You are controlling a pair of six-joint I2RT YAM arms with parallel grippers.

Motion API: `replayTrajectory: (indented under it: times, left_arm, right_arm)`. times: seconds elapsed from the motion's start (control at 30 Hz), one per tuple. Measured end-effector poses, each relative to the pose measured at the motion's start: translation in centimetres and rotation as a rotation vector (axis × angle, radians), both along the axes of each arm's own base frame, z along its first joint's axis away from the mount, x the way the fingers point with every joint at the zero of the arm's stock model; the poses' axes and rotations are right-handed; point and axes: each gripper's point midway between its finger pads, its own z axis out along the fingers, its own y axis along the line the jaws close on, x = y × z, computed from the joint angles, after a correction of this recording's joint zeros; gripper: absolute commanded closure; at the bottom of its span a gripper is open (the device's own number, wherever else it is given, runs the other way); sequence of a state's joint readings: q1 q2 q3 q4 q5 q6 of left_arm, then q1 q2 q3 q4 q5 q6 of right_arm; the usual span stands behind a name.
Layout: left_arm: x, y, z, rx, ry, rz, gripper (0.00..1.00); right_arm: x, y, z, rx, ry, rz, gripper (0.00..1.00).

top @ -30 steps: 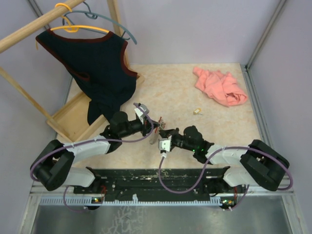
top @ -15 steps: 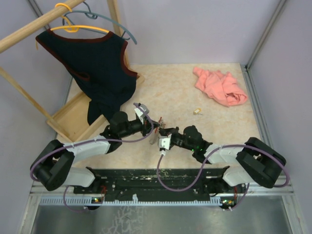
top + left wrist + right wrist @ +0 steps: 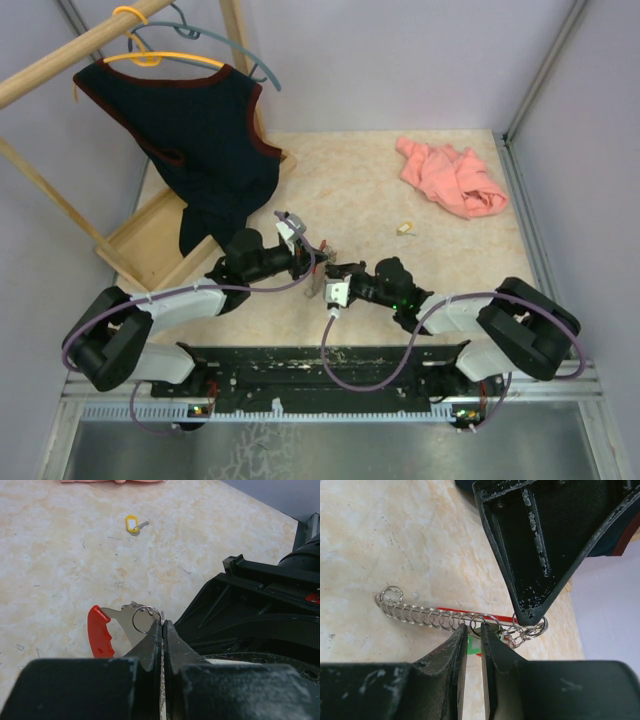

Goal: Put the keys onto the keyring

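1. left gripper: black jaws pressed flat together with no gap. the tips pinch the ring cluster at one end of the keyring.
2. keyring: a silvery wire coil that is ridged like a spring. there's a small round split ring at the free end of the coil and a bunch of split rings at the pinched end. it's held low over the table, mid-front, between the two grippers.
3. right gripper: jaws a narrow slit apart. a small split ring sits right at the tips and something green shows in the slit. can't tell if anything is actually clamped.
4. key: red moulded plastic head with a bumpy edge and a flat silvery blade. it hangs off a wire ring just ahead of the left tips.
5. yellow tag: small rounded plastic piece with a bit of metal on it. it lies alone on the table, well apart.
6. table: beige, with a marbled, lightly scuffed surface.
7. pink cloth: crumpled at the far right.
8. dark vest: has red trim and hangs on a yellow hanger at the far left.
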State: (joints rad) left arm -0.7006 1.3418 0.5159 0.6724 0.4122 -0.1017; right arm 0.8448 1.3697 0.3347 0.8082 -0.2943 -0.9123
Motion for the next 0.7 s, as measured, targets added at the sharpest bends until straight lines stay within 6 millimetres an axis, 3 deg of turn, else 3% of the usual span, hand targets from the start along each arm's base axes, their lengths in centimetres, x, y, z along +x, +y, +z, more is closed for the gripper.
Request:
replayTrajectory:
  times: [0.3, 0.53, 0.7]
  left_arm:
    - [-0.1, 0.0, -0.3, 0.002, 0.020, 0.001, 1.00]
    - [0.2, -0.1, 0.1, -0.028, 0.038, 0.021, 1.00]
    - [0.5, -0.1, 0.8, -0.073, 0.046, 0.048, 1.00]
  right_arm:
    - [0.3, 0.3, -0.4, 0.016, 0.012, -0.004, 0.82]
    - [1.2, 0.4, 0.1, 0.107, 0.046, -0.058, 0.77]
    - [1.5, 0.1, 0.7, 0.221, 0.065, -0.107, 0.82]
